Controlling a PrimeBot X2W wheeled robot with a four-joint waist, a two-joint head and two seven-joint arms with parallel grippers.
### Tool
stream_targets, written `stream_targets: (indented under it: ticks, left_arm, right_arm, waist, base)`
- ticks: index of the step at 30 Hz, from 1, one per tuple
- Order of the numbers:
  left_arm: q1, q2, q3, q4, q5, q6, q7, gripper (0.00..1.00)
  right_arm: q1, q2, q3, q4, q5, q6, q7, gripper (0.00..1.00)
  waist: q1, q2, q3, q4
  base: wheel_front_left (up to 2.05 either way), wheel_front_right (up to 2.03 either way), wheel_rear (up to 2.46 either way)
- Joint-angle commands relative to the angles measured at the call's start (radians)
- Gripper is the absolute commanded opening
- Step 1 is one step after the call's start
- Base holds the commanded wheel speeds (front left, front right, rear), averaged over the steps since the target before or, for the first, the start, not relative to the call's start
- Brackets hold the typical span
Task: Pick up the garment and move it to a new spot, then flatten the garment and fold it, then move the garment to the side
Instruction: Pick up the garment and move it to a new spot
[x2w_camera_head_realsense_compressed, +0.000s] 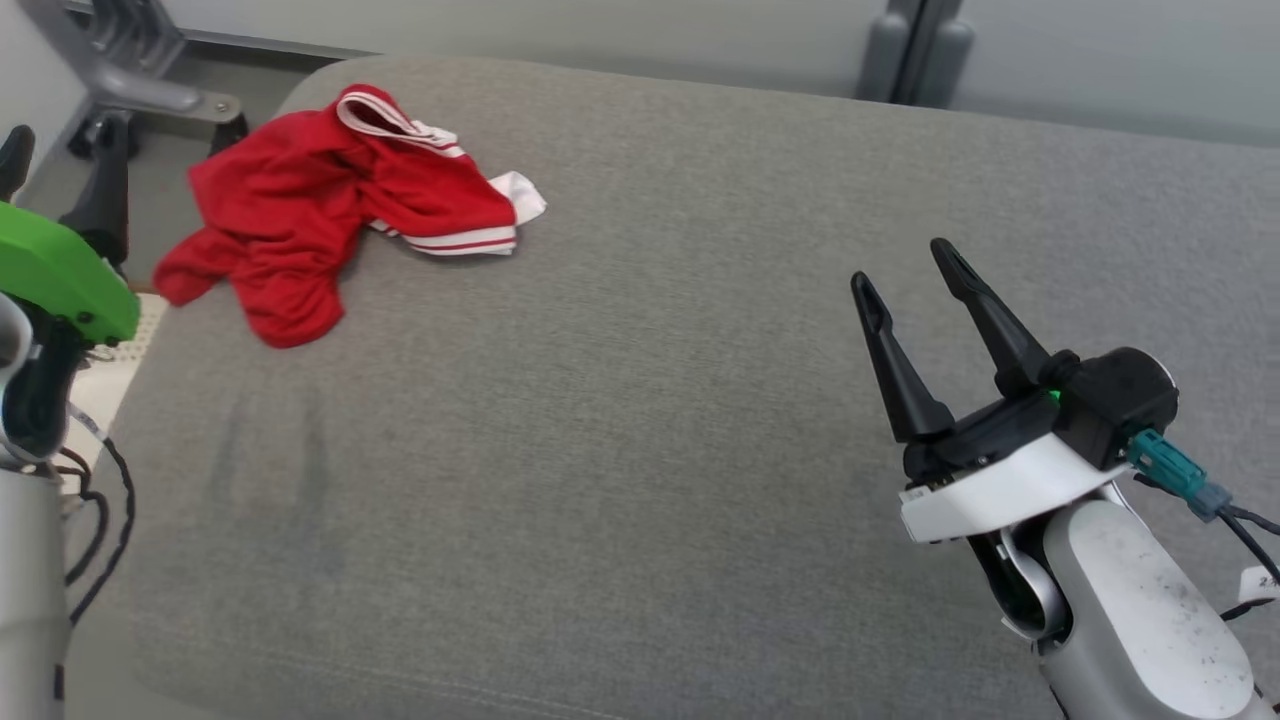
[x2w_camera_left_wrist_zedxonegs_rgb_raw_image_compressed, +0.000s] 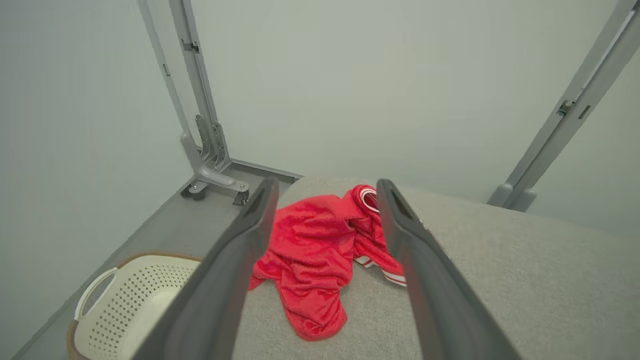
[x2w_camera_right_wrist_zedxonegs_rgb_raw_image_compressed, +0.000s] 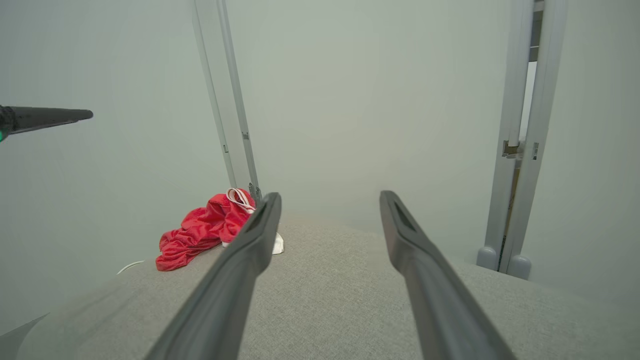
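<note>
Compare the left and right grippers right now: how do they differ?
The left gripper sits by the grey cushion's left edge, close to the garment; the right gripper is over the cushion's right side, far from it. The left gripper aims at the garment; the right gripper aims past it. Both are open and empty.

text: none legible; white tag (x2w_camera_head_realsense_compressed: 1262, 583) at head view's right edge: marks cut off, unreadable
</note>
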Motion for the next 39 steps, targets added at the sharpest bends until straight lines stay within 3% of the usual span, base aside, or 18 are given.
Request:
stream_targets:
  ticks: [1, 7, 14, 19, 26, 27, 28, 29, 39]
  left_arm:
    - [-0.036, 0.026, -0.006, 0.031, -0.018, -0.003, 0.018, 1.0]
    - [-0.113, 0.136, -0.01, 0.206, -0.085, -0.003, 0.049, 1.0]
    - [-0.145, 0.226, -0.009, 0.409, -0.149, -0.003, 0.082, 1.0]
    - [-0.148, 0.246, -0.013, 0.567, -0.168, 0.001, 0.137, 1.0]
    - [-0.164, 0.2, -0.048, 0.693, -0.198, -0.003, 0.227, 1.0]
    - [-0.169, 0.192, -0.057, 0.694, -0.203, -0.004, 0.237, 0.88]
    - [-0.174, 0.185, -0.065, 0.687, -0.208, -0.005, 0.235, 0.59]
    - [-0.179, 0.183, -0.069, 0.678, -0.213, -0.006, 0.222, 0.0]
    - [-0.164, 0.277, -0.189, 0.572, -0.217, -0.003, 0.132, 0.0]
  right_arm:
    - [-0.016, -0.008, 0.007, -0.011, -0.004, -0.001, -0.003, 1.0]
    - [-0.052, -0.011, 0.028, -0.041, 0.007, -0.001, -0.003, 1.0]
    - [-0.07, -0.009, 0.028, -0.065, 0.01, -0.001, -0.003, 1.0]
    - [-0.077, -0.003, 0.023, -0.075, 0.01, -0.001, -0.003, 1.0]
    - [-0.073, -0.003, 0.025, -0.064, 0.006, -0.001, -0.003, 1.0]
    - [-0.074, -0.004, 0.027, -0.061, 0.007, -0.001, -0.003, 1.0]
    - [-0.074, -0.006, 0.027, -0.06, 0.007, -0.001, -0.003, 1.0]
    - [-0.075, -0.007, 0.03, -0.058, 0.008, -0.001, -0.003, 1.0]
    - [-0.036, 0.025, 0.047, -0.017, 0.035, -0.001, -0.003, 1.0]
  waist:
    - [0.0, 0.0, 0.129, -0.149]
    - [0.0, 0.0, 0.225, -0.285]
    - [0.0, 0.0, 0.319, -0.37]
    - [0.0, 0.0, 0.349, -0.392]
    - [0.0, 0.0, 0.347, -0.385]
    - [0.0, 0.0, 0.344, -0.38]
    - [0.0, 0.0, 0.341, -0.375]
    - [0.0, 0.0, 0.335, -0.371]
    - [0.0, 0.0, 0.148, -0.357]
  base:
    - [0.0, 0.0, 0.0]
    - [0.0, 0.0, 0.0]
    - [0.0, 0.0, 0.0]
    - [0.0, 0.0, 0.0]
    - [0.0, 0.0, 0.0]
    - [0.0, 0.0, 0.0]
    - [0.0, 0.0, 0.0]
    - [0.0, 0.0, 0.0]
    - [0.0, 0.0, 0.0]
